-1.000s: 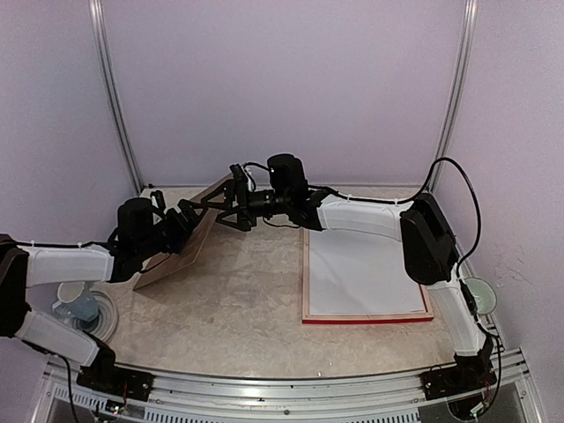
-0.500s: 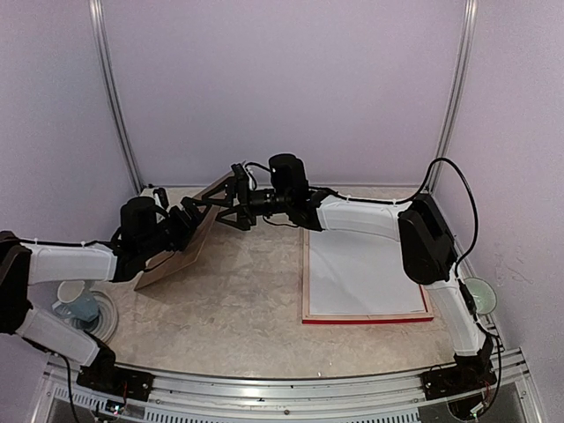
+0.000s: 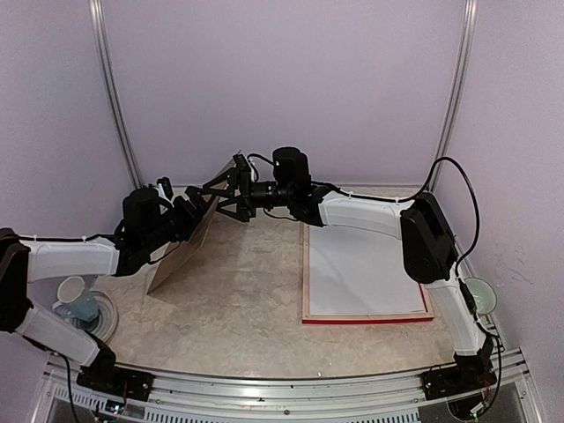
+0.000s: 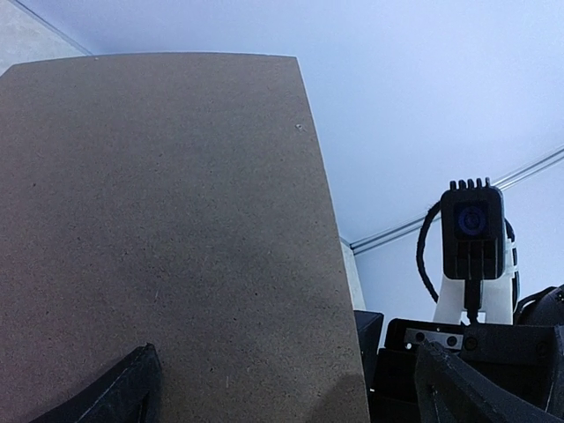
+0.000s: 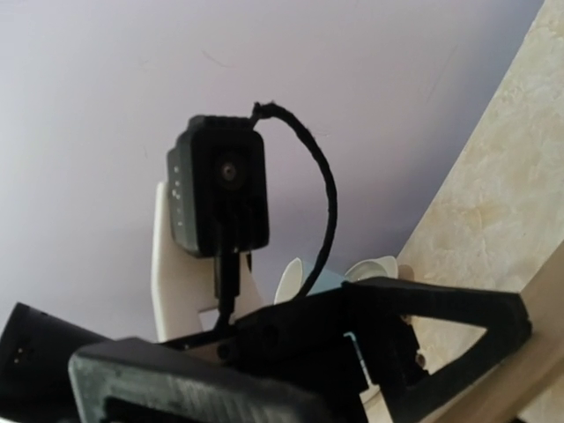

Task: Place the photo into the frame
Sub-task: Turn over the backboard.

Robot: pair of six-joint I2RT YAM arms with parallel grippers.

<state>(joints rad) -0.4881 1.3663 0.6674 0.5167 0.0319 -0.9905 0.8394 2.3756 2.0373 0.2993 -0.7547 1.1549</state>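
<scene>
Marble table [image 3: 238,304]: frame [image 3: 366,318] holds white sheet [image 3: 361,269]; left fingers [image 4: 119,392], right fingers [image 5: 441,308] spread beside board [image 3: 176,256]

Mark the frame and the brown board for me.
frame [image 3: 367,318]: top view, on its red near edge.
brown board [image 4: 159,229]: left wrist view, middle of its face.

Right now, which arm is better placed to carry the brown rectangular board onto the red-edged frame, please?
Probably the right: the right gripper is at the raised top edge of the brown rectangular board, and the red-edged wooden frame lies on that arm's side. The left gripper is farther from it.
</scene>
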